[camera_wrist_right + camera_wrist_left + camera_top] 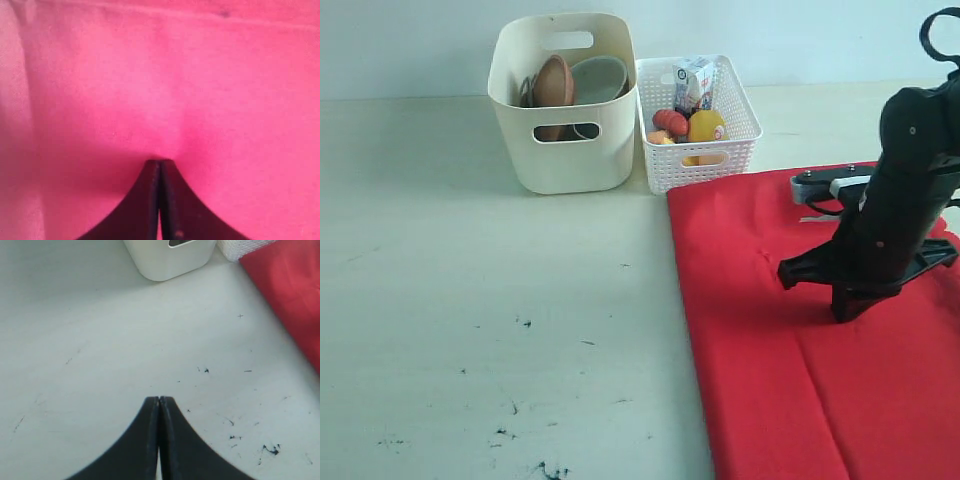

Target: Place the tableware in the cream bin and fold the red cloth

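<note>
1. Tableware: no dish or utensil shows on the bare counter [470, 300]. The cream bin [563, 150], near the counter's far edge, holds the round wooden plate [553, 85] standing on its rim and the pale bowl [599, 78] tipped on its side next to it. A dark thing beside the plate is too small to name. This half of the task looks done or close to it, as far as can be seen.
2. The white lattice basket [745, 125] touches the bin on the side toward the counter's right edge. It carries the milk carton [694, 82] and toy food [672, 122].
3. The red cloth [770, 400] lies flat on the right part of the counter, its far corner just in front of the basket. It looks unfolded, with only a faint crease, so the folding is probably all left to do.
4. Its visible side edge runs from the basket toward the near edge, slanting slightly. The long axis seems to run far to near, but the cloth leaves the picture, so this is a guess.
5. The right pincer [845, 310] is fully closed, tip down on the middle of the cloth. Whether it nips any fabric cannot be told.
6. The left pincer [159, 401] is closed and empty, over bare counter well away from the bin.
</note>
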Tool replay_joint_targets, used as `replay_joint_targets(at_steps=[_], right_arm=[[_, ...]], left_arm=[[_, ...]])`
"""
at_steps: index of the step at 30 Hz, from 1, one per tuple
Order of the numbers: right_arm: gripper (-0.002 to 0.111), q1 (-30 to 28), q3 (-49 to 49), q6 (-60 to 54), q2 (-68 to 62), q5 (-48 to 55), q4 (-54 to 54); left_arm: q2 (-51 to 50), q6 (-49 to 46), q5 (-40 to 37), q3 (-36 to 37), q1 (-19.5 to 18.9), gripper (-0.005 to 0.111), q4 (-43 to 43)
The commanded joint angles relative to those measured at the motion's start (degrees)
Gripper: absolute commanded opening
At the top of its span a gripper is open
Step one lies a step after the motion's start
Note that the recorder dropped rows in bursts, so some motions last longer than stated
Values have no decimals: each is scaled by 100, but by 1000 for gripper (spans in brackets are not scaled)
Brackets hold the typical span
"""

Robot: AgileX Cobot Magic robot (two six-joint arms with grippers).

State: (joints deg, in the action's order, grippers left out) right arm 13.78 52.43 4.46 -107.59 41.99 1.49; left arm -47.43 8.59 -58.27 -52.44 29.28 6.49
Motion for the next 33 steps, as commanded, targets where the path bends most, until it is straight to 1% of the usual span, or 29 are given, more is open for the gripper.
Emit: replay_joint_targets(at_steps=[1, 5, 9, 14, 20, 33], right_arm=[[0, -580, -176, 42, -85, 137, -515], [0, -1198, -176, 31, -77, 85, -515], [0, -1694, -176, 31, -77, -126, -489], [0, -2049, -134, 8, -197, -345, -309], [0, -2060, 159, -41, -510, -427, -51], [0, -2060, 1459, -446, -1193, -427, 602]], left_arm=[[35, 43, 13, 20, -22, 2, 43], [35, 43, 13, 20, -22, 2, 81], [35, 43, 13, 20, -22, 2, 81], [35, 43, 13, 20, -22, 2, 81], [35, 43, 13, 20, -22, 2, 81], [35, 43, 235, 20, -22, 2, 80]])
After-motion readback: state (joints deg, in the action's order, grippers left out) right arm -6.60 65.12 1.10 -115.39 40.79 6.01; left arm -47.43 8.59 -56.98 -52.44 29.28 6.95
